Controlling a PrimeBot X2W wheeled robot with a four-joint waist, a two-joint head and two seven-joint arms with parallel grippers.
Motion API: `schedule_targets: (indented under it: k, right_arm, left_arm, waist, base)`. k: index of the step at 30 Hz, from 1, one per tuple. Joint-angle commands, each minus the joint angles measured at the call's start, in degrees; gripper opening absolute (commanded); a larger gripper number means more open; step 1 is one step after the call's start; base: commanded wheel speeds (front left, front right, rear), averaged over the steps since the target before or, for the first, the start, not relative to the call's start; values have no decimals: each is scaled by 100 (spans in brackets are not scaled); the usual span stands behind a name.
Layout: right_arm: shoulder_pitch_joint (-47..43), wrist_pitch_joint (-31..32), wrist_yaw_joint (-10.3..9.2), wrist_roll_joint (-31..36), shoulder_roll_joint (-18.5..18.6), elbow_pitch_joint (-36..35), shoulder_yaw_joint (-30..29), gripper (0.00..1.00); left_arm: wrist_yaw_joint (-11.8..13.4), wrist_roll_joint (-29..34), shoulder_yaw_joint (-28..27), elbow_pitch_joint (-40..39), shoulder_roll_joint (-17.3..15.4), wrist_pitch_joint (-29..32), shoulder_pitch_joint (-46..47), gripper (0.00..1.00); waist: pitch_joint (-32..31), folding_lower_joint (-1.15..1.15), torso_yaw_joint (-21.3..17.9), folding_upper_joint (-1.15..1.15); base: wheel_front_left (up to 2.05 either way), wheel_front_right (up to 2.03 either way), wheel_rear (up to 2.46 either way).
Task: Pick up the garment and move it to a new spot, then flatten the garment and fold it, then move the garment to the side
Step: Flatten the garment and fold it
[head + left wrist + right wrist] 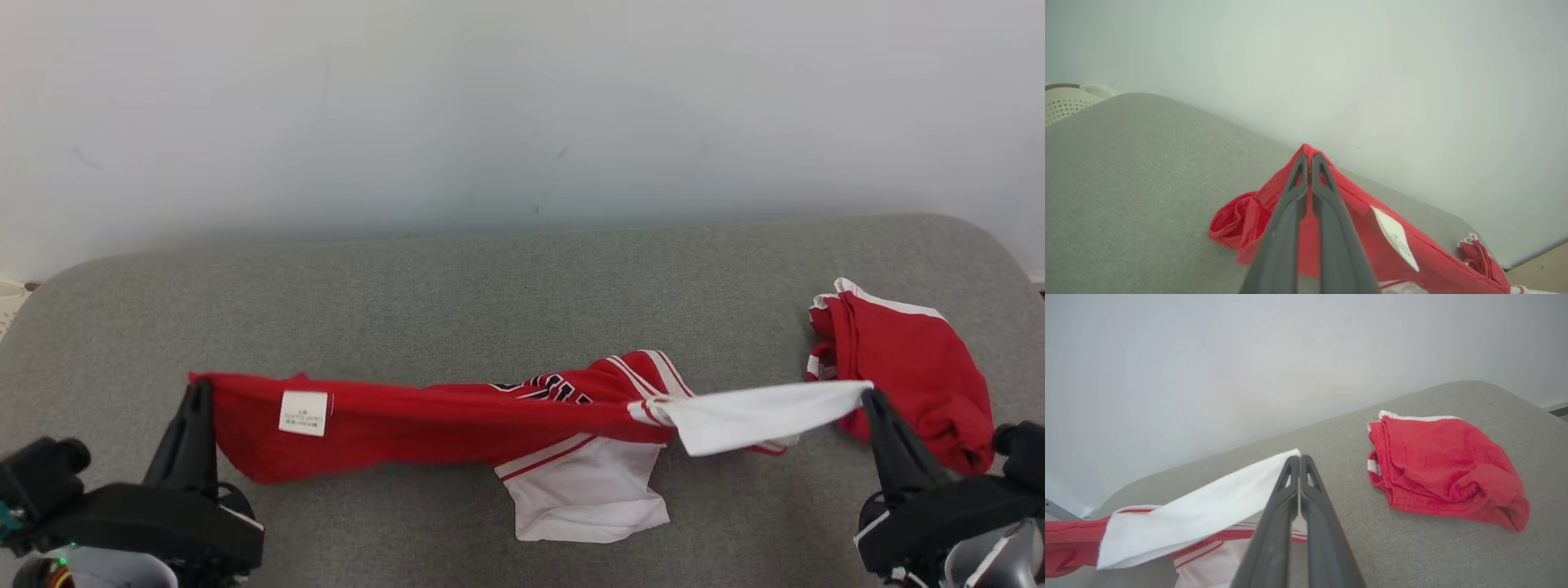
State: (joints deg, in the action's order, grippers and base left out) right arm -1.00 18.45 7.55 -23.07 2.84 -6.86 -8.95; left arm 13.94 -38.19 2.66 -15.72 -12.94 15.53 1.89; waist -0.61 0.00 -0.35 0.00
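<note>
A white label [304, 412] is sewn on the red garment [408, 425] near its left end; its small print is too fine to read. Farther right, black lettering [555, 389] with a white outline shows on a fold of the red cloth, but creases hide too much of it to make out a word.

The tabletop [490, 286] is covered in grey woven fabric and has rounded far corners. Behind it stands a plain pale wall [490, 106]. In the left wrist view a white perforated basket [1065, 106] sits past the tabletop's edge, and a strip of wooden floor [1543, 269] shows at the lower right.

The garment is red with white panels and red-and-white striped trim. It is stretched in a long twisted band from left to right across the near part of the tabletop. Its middle sags, and a white panel [588, 498] lies on the grey fabric. The left gripper [198, 390] has its fingers clamped on the red left end. The right gripper [872, 400] has its fingers pinched together on the tip of a white flap [751, 416] at the right end. A second red cloth [906, 367] with white edging lies bunched at the right, just behind the right gripper.
</note>
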Motion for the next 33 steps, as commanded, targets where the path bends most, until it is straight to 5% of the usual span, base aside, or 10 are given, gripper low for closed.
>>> schedule_targets:
  k: [1,6,11,14,21,33]
  right_arm:
    - [105,-13,-11,-67,-4,-136,14,0]
    - [373,289,-11,20,-2,-776,205,0]
    - [547,785,-10,596,-3,-1188,644,0]
    - [518,911,-11,822,-3,-1235,848,0]
    - [2005,-89,-4,1237,117,1473,740,0]
    - [2551,-246,-4,1243,108,2526,649,0]
  left_arm:
    - [42,-35,-52,-157,28,32,96,0]
    - [286,-211,-145,-783,106,270,297,0]
    - [-528,246,512,851,645,-1489,31,0]
    - [-720,347,595,1529,674,-1774,405,0]
    - [-965,450,870,2607,793,-2130,1106,0]
    - [-1249,280,748,3388,642,-2493,1057,0]
  waist:
    - [-35,0,-40,0]
    - [-110,0,-105,0]
    - [-138,0,-168,0]
    - [-177,0,-113,0]
    - [-198,0,137,0]
    - [-221,0,159,0]
  base:
    - [0,0,0]
    - [0,0,0]
    - [0,0,0]
    - [0,0,0]
    - [0,0,0]
    - [0,0,0]
